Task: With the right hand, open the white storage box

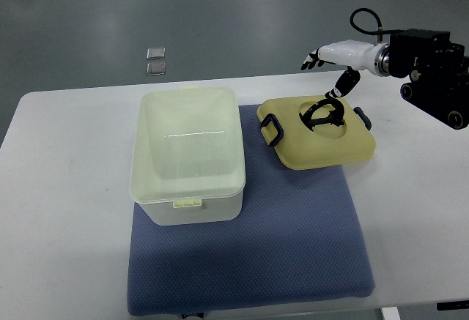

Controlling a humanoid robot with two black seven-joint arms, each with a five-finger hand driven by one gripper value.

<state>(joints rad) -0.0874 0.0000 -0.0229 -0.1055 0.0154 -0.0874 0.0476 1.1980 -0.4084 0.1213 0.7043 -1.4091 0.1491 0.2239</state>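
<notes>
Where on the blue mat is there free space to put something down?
The blue mat is bare in front of the white storage box and the yellow lid, down to its near edge. The white table is bare left of the box. It is crowded at the lid, where the right hand hovers.

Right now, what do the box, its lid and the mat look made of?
White storage box: looks like translucent plastic, semi-gloss, with a light streak reflecting inside.
Lid: pale yellow plastic by its moulded shape, smooth, with dark handle and side clips, probably plastic too.
Mat: blue-grey, matte with a fine dotted texture; fabric or foam, can't tell which.
</notes>
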